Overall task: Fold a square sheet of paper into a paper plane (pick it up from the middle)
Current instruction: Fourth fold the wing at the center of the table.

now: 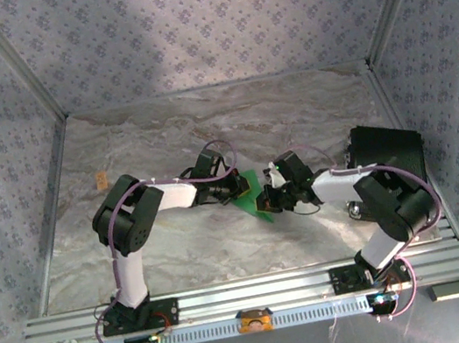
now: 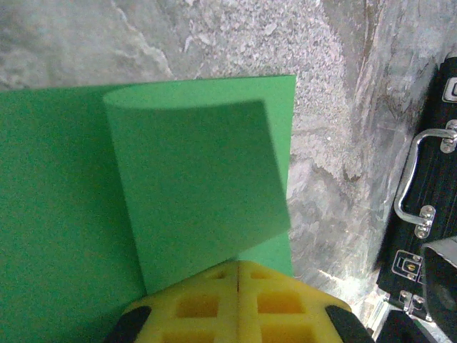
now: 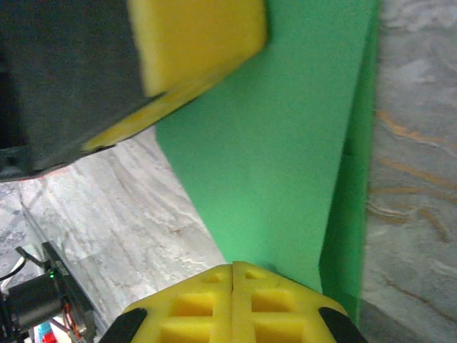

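Currently logged, one moment across three views

Item 1, square sheet of paper (image 1: 248, 184): bright green, plain, no print on it. It sits at the middle of the table (image 1: 203, 123), between the two grippers. In the left wrist view most of it lies flat on the marbled top, while one flap curls up and back over the flat part. In the right wrist view it rises from the pads as a steep plane, with a second layer along its right edge.

Item 2, left gripper (image 2: 238, 266): yellow pads pressed together, clenched on the curled flap of the sheet. The left arm (image 1: 127, 221) stands up from its base, bends at a raised elbow and sends its white forearm right, towards the table centre.

Item 3, right gripper (image 3: 233, 268): yellow pads closed, pinching the lower edge of the sheet. The right arm (image 1: 390, 196) bends at its elbow and reaches left, so the two wrists nearly meet, facing each other.

Item 4, black case (image 2: 428, 179): at the right of the table, with a metal handle and latches. It carries a small badge, too small to read
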`<action>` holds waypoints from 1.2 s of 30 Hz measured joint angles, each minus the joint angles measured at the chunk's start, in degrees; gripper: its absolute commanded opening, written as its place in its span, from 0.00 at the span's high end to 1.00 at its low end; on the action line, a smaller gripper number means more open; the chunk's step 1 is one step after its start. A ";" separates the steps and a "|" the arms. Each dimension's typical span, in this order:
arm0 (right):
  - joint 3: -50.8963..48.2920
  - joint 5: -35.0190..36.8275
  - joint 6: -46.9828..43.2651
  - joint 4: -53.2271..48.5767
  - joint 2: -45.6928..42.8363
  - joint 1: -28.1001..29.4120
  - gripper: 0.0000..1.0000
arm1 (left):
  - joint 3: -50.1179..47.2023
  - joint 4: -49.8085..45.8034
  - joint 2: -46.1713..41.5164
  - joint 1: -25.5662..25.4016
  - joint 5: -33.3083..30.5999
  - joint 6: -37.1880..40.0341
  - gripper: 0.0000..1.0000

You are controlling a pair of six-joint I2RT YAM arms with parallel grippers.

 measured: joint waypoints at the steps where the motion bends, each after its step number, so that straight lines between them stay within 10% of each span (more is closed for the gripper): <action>1: -0.24 0.00 -0.07 0.28 0.37 0.00 0.99 | 0.00 0.04 0.00 0.00 -0.02 0.00 1.00; 36: -15.82 -0.98 1.79 2.34 -14.16 -0.98 0.98 | -0.44 0.79 0.00 0.09 0.39 0.00 1.00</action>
